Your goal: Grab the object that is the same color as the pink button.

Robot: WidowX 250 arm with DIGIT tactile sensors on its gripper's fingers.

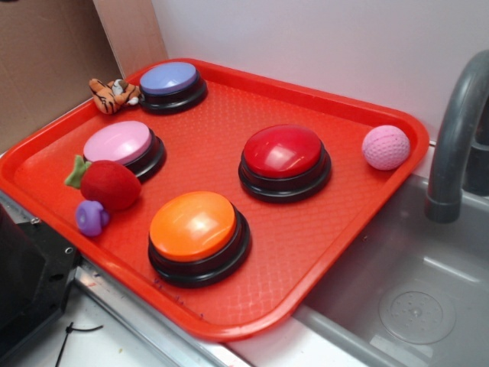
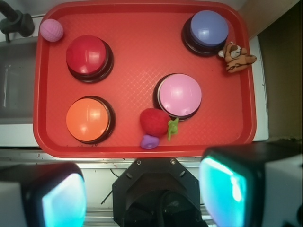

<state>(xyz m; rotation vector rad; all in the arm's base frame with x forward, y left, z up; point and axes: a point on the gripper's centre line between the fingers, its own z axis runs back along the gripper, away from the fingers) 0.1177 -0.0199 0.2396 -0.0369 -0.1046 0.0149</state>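
The small pink dimpled ball [image 1: 385, 147] lies in the far right corner of the red tray [image 1: 321, 237]; in the wrist view the ball [image 2: 51, 30] is at the top left. The pink button [image 1: 119, 144] with a pale pink dome on a black base stands at the tray's left; in the wrist view it [image 2: 180, 95] is right of centre. My gripper [image 2: 142, 194] is open and empty, high above and in front of the tray's near edge, its two fingers [image 2: 232, 189] wide apart. The gripper does not show in the exterior view.
On the tray: a red button [image 1: 284, 157], an orange button [image 1: 195, 229], a lavender-blue button [image 1: 171, 82], a red plush strawberry [image 1: 108, 183], a small purple toy [image 1: 92, 217]. A tiger toy [image 1: 113, 95] lies at the far edge. A grey faucet [image 1: 454, 145] and sink [image 1: 412, 290] are at the right.
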